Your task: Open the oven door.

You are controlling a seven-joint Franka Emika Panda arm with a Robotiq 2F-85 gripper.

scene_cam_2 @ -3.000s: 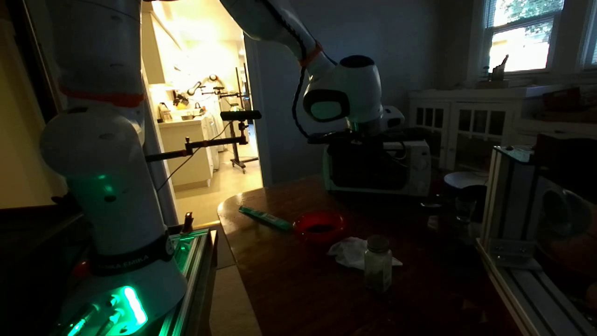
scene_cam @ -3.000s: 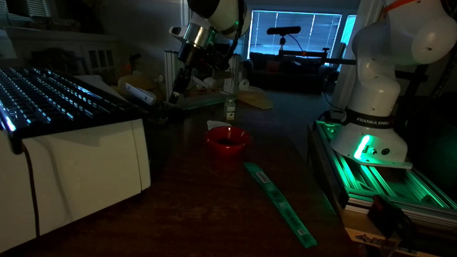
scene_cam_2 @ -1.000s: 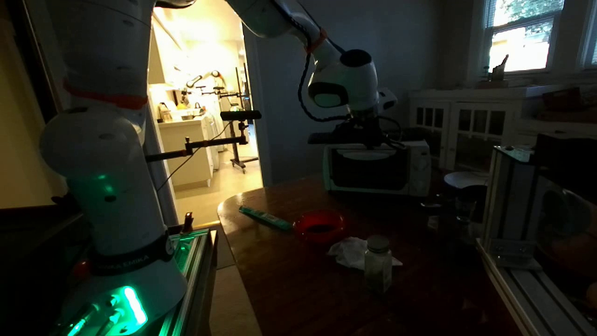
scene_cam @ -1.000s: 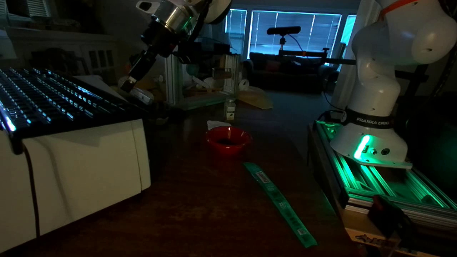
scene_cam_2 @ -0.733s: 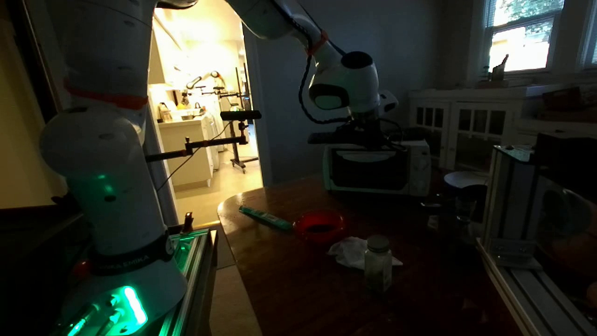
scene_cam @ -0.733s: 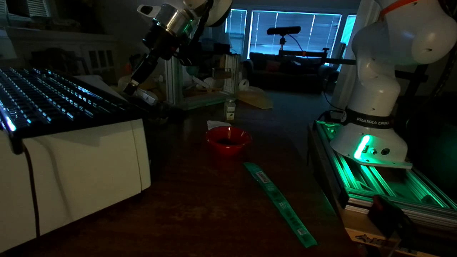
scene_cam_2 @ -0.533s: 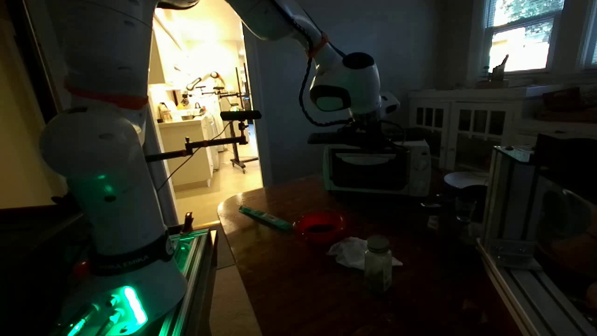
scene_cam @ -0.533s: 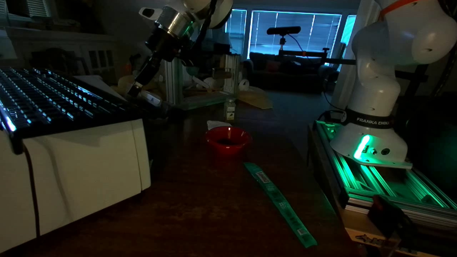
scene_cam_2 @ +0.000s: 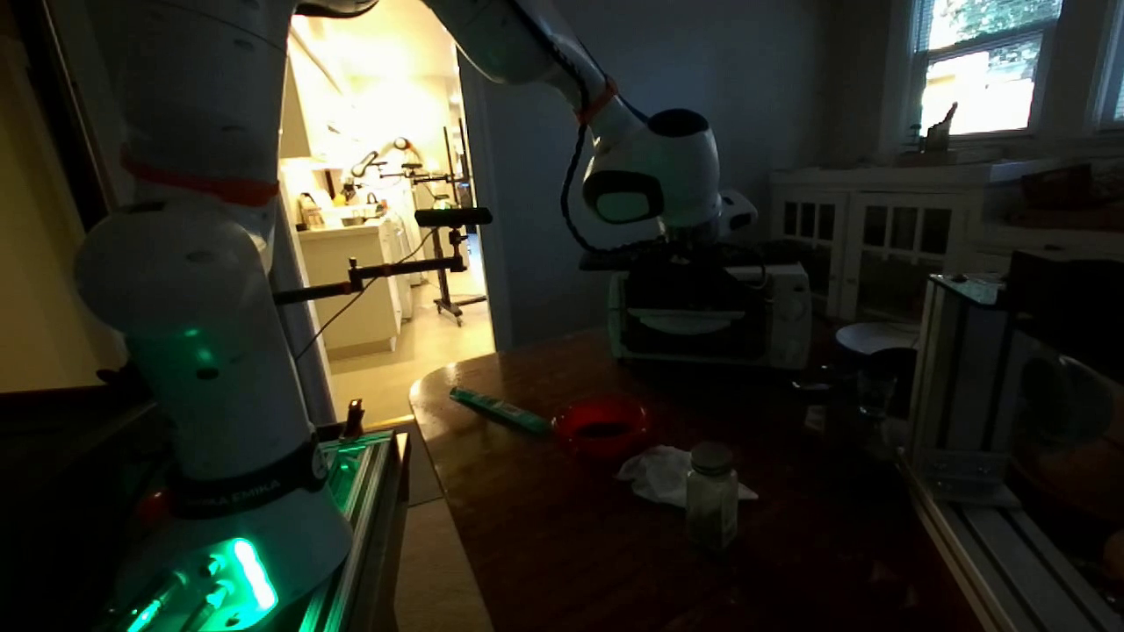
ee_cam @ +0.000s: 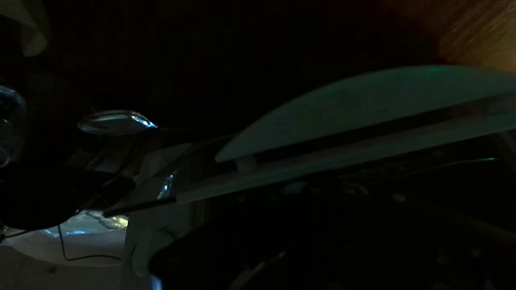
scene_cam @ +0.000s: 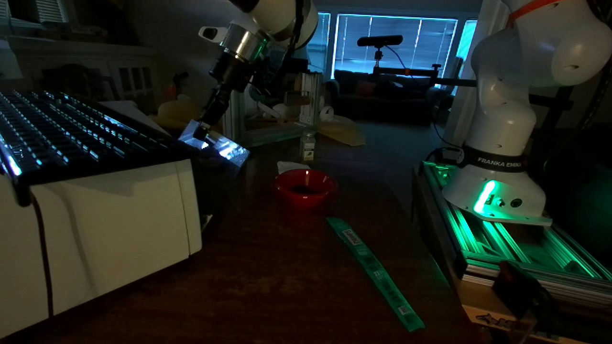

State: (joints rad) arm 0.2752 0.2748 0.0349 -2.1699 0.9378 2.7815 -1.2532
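The oven door [scene_cam: 232,149] is partly open and tilted outward from the oven [scene_cam: 119,234]. Its glossy panel catches light in an exterior view. Its pale bar handle [scene_cam_2: 689,321] shows in an exterior view and in the wrist view [ee_cam: 363,114], with the door's light edge beside it. My gripper [scene_cam: 202,131] points down at the door's upper, inner side, and its tip appears to touch the panel. In the wrist view the fingers are lost in darkness behind the door's edge. I cannot tell whether they are open or shut.
A black keyboard lies on top of the oven. A red bowl [scene_cam: 306,188], a green packet [scene_cam: 375,274], a glass jar [scene_cam_2: 711,500] and white paper [scene_cam_2: 654,474] are on the table. A metal frame [scene_cam_2: 931,377] stands nearby. A spoon [ee_cam: 115,122] shows in the wrist view.
Three seconds ago the gripper was in front of the door; it then went over toward the oven. Over the last second it moved back outward and down, and the door tilted further open.
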